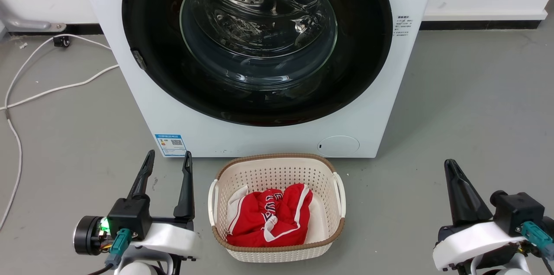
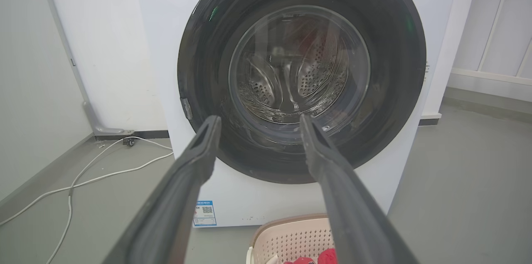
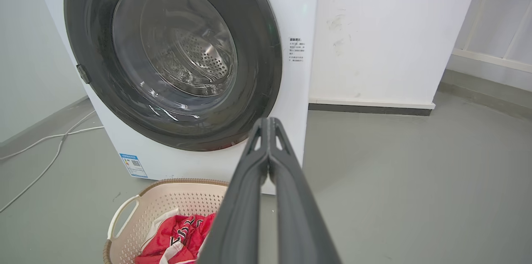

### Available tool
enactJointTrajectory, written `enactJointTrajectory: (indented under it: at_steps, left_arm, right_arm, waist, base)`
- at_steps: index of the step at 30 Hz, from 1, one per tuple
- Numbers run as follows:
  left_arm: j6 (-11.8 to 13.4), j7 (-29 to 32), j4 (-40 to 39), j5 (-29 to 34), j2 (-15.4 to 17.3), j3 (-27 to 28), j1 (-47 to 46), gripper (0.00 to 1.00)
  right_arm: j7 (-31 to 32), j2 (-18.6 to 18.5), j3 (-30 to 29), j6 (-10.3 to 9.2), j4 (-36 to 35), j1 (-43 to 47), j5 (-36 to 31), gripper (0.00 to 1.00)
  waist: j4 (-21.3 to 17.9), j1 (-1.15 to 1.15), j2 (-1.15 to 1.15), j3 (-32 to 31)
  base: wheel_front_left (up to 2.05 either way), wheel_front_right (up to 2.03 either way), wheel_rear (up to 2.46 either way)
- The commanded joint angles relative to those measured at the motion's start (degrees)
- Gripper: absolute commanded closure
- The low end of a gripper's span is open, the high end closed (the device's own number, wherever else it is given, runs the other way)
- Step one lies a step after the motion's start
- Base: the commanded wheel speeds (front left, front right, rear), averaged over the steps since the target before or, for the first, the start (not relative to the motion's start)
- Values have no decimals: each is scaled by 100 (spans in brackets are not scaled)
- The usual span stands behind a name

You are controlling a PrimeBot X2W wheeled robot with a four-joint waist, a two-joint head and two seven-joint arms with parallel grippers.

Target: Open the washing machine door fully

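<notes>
- The left gripper (image 1: 169,153) hovers low at the lower left of the head view. Its two dark fingers point up toward the washing machine (image 1: 259,140), spread well apart with nothing between them.
- In the left wrist view those fingers frame the lower part of the washing machine door (image 2: 301,72) but are apart from it.
- The right gripper (image 1: 451,163) sits at the lower right, well off to the machine's side. Its fingers are pressed together to a single tip and hold nothing.
- The door, a glossy black disc with a bulging glass bowl, lies closed flat against the white front. The perforated steel drum shows through the glass.
- A small grey tab (image 1: 138,59) sits on the disc's left edge.
- A blue sticker (image 1: 170,144) is at the front's lower left and a round flap (image 1: 338,146) at its lower right.
- A cream perforated laundry basket (image 1: 277,156) stands on the grey floor (image 1: 467,114) just before the machine, between the two grippers. It holds a red and white garment (image 1: 272,214).
- A white cable (image 1: 52,88) trails over the floor to the machine's left.
- White walls (image 3: 374,27) stand behind and beside the machine.
</notes>
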Motion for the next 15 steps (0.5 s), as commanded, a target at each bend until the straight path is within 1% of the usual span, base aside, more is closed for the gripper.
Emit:
enactJointTrajectory:
  at_steps: [1,3,5,8,9,13,15]
  left_arm:
    - [-12,-17,4,42,-6,11,26,0]
    - [-13,-17,3,40,-9,21,24,0]
    - [-18,-17,5,47,-12,30,22,0]
    - [-25,-17,5,54,-18,44,18,0]
    - [-25,-17,5,55,-20,50,16,0]
    - [-25,-17,6,48,-29,71,12,0]
    - [-28,-17,4,43,-33,76,6,0]
  right_arm:
    - [-26,22,3,-2,9,53,40,100]
    - [-60,22,1,-2,23,37,194,100]
    - [-74,22,18,-2,72,16,497,100]
    - [-99,22,1,-2,146,-38,1146,100]
    - [-125,22,-15,-2,171,-73,1442,100]
    - [-246,19,22,-2,327,-221,3043,100]
    - [-317,20,52,-2,425,-283,3982,100]
  waist:
    - [1,0,0,-1]
    - [2,0,0,0]
    - [3,0,0,1]
    - [2,0,0,4]
    - [1,0,0,7]
    - [-1,0,0,9]
    - [-2,0,0,16]
  base:
    - [0,0,0]
    - [0,0,0]
    - [0,0,0]
    - [0,0,0]
    - [0,0,0]
    - [0,0,0]
    - [0,0,0]
